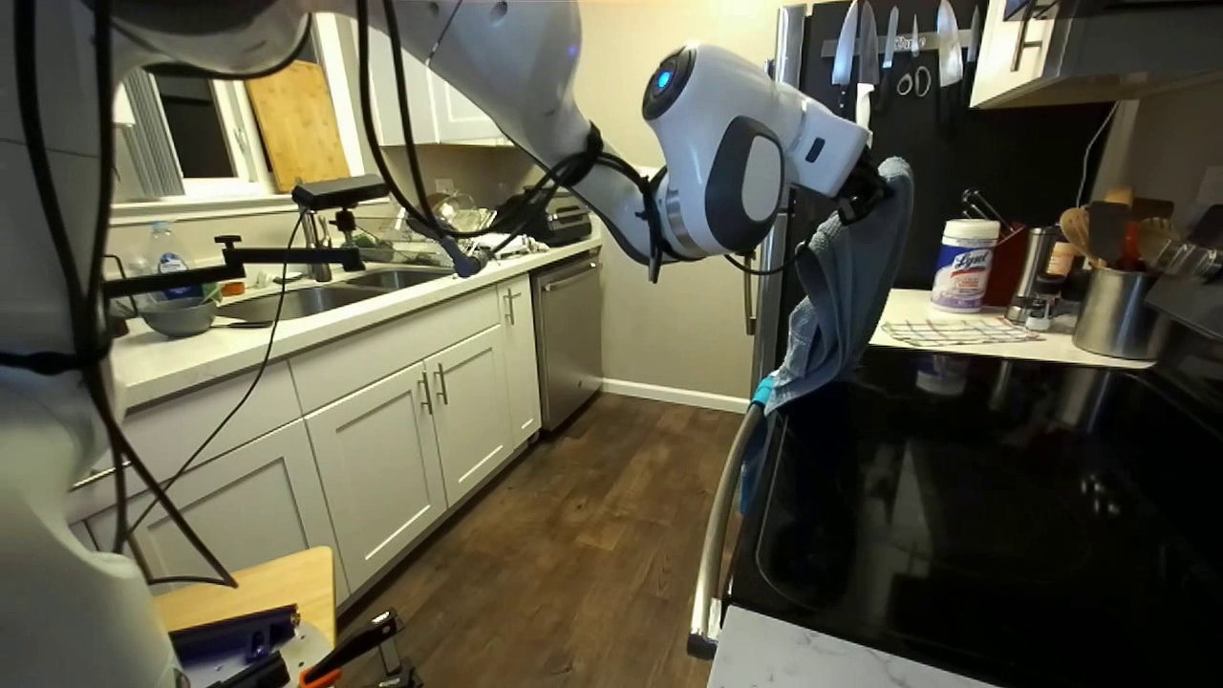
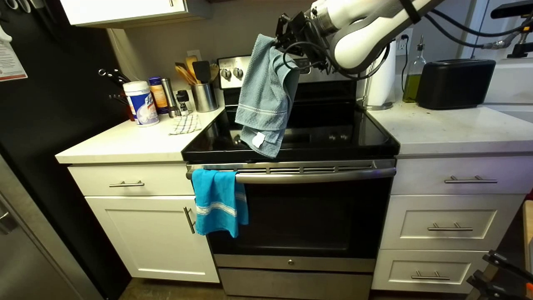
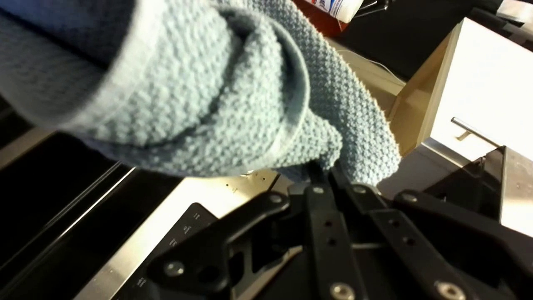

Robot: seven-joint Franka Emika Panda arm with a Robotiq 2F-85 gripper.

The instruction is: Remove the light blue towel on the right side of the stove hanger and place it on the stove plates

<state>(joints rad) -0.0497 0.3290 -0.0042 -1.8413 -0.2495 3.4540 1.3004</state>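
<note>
Your pebbly-woven light blue towel [image 2: 264, 89] is drooping in loose folds, and the stove plates [image 1: 955, 535] are gleaming as flat, glossy black glass. Your pincer [image 3: 328, 168] is clamping the towel's top, the cloth hanging between six and seven o'clock of it in an exterior view, its hem showing above the metal stove hanger [image 2: 316, 178]. A pale stripe and white tag [image 2: 258, 139] are showing.

tips of the pincer [image 3: 327, 171] out of sight within the light blue towel [image 3: 254, 100]
</note>
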